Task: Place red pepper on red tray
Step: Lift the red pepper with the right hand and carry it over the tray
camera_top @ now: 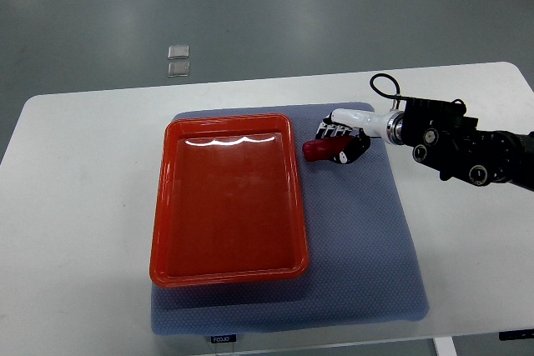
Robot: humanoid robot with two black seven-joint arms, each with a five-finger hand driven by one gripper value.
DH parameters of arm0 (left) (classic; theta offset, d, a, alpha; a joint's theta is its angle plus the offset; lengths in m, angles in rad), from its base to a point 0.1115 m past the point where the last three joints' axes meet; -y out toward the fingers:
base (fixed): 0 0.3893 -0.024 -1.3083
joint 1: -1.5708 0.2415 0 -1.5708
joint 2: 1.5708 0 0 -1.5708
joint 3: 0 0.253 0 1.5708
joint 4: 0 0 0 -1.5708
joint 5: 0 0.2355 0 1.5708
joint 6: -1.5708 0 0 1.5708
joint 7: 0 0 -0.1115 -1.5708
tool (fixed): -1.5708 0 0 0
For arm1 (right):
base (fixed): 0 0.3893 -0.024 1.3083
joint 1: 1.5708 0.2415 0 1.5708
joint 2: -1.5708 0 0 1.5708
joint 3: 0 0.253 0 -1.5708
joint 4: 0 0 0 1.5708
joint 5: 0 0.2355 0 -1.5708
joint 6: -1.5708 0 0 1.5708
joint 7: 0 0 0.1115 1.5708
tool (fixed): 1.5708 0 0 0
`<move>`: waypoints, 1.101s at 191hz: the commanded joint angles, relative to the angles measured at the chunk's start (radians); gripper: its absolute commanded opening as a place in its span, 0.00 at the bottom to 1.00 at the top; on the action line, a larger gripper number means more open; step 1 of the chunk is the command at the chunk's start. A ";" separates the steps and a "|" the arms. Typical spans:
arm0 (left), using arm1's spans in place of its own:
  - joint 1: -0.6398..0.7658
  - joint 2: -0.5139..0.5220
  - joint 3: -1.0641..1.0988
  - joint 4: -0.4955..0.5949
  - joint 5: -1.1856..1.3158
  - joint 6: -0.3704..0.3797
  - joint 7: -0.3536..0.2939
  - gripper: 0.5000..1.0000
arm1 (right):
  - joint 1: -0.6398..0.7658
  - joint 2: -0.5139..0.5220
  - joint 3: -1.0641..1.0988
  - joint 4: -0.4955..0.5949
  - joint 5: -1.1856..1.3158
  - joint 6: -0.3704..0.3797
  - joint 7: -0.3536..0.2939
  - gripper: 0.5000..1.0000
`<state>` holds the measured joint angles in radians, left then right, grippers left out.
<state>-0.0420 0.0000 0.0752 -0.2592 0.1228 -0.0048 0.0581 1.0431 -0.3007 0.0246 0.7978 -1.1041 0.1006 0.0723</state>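
A red tray (229, 266) lies on a blue-grey mat (359, 231), and nothing is in it. The red pepper (318, 150) is just right of the tray's upper right corner, over the mat. My right hand (340, 141) comes in from the right edge and its fingers are curled around the pepper. Part of the pepper is hidden by the fingers. I cannot tell whether the pepper rests on the mat or is lifted off it.
The mat lies on a white table (75, 206). Two small clear squares (178, 60) lie on the grey floor beyond the table's far edge. My right arm (467, 146) crosses the table's right side.
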 commanded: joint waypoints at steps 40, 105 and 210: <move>0.001 0.000 -0.002 0.000 0.000 0.000 0.000 1.00 | 0.023 -0.025 0.005 0.001 -0.011 0.002 0.000 0.00; 0.001 0.000 0.000 0.000 0.001 0.000 0.000 1.00 | 0.167 -0.061 0.017 0.106 0.049 0.014 0.000 0.00; 0.001 0.000 -0.002 0.000 0.001 0.000 0.000 1.00 | 0.232 0.301 -0.143 0.009 0.076 -0.021 0.000 0.00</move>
<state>-0.0423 0.0000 0.0752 -0.2593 0.1240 -0.0049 0.0586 1.2930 -0.0246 -0.0867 0.8298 -1.0264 0.0957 0.0721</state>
